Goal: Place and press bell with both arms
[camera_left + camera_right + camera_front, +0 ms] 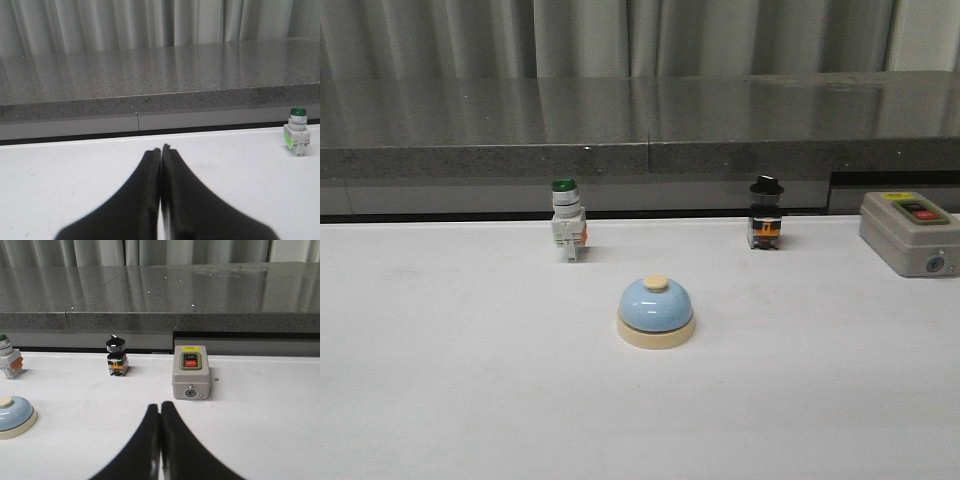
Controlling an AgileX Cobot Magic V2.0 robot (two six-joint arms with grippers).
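The light-blue dome bell [656,311] with a cream base and cream button stands upright on the white table, at the middle of the front view. It also shows at the edge of the right wrist view [14,415]. Neither arm shows in the front view. My left gripper [161,149] is shut and empty over bare table; the bell is out of its view. My right gripper [160,406] is shut and empty, well to the right of the bell and short of the grey box.
A green-capped white push-button switch [567,219] stands behind the bell to the left. A black-knobbed switch [766,213] stands behind it to the right. A grey box with red and black buttons [910,233] sits at the far right. A dark stone ledge [640,130] runs along the back.
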